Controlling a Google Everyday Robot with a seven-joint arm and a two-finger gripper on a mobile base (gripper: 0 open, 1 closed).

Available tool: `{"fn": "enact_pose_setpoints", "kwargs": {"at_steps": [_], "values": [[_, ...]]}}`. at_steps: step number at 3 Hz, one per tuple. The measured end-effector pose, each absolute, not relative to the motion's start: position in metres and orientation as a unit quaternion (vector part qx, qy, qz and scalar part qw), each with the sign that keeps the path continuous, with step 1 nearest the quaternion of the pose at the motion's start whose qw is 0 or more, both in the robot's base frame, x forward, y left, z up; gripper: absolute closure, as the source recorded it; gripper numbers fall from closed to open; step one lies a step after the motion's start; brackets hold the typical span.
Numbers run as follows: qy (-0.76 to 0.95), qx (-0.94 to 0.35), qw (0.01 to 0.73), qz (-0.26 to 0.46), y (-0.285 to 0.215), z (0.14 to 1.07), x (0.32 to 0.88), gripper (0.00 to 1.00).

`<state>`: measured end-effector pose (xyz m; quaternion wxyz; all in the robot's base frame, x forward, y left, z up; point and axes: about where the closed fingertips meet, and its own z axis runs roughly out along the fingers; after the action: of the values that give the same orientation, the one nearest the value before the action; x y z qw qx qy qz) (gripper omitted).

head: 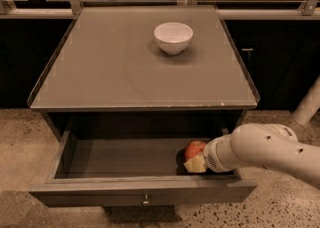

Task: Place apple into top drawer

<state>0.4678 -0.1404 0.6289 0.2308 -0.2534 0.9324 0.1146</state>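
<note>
- My pincer [193, 163] is down inside the top drawer [140, 190], at its right end, close to the front wall.
- My arm [265, 150] (pale, thick, rounded) comes in from the right, over the drawer's right front corner.
- The apple [195, 148] sits in the drawer's right part, on the drawer floor, touching the pincer's tan tip or just behind it; can't tell which.
- Pincer state: can't tell. My wrist hides most of it, so I can't say whether it's clamped on the apple or let go.
- Drawer is pulled out wide under the tabletop [115, 72]. Its front panel faces the cam, w/ a small metal knob [145, 202] at centre.
- Left and middle of the drawer floor show bare dark board.
- White bowl [173, 37] stands upright on the tabletop, toward the back and a bit right of centre, well apart from the apple.
- Speckled floor [20, 137] shows on both sides of the cabinet.
</note>
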Motion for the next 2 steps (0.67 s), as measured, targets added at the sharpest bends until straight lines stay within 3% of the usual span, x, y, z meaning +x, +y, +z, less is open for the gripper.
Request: {"fn": "enact_pose_setpoints", "kwargs": {"at_steps": [2], "values": [[0.932, -0.253, 0.231, 0.115, -0.1404, 0.6286, 0.4678, 0.57]]}}
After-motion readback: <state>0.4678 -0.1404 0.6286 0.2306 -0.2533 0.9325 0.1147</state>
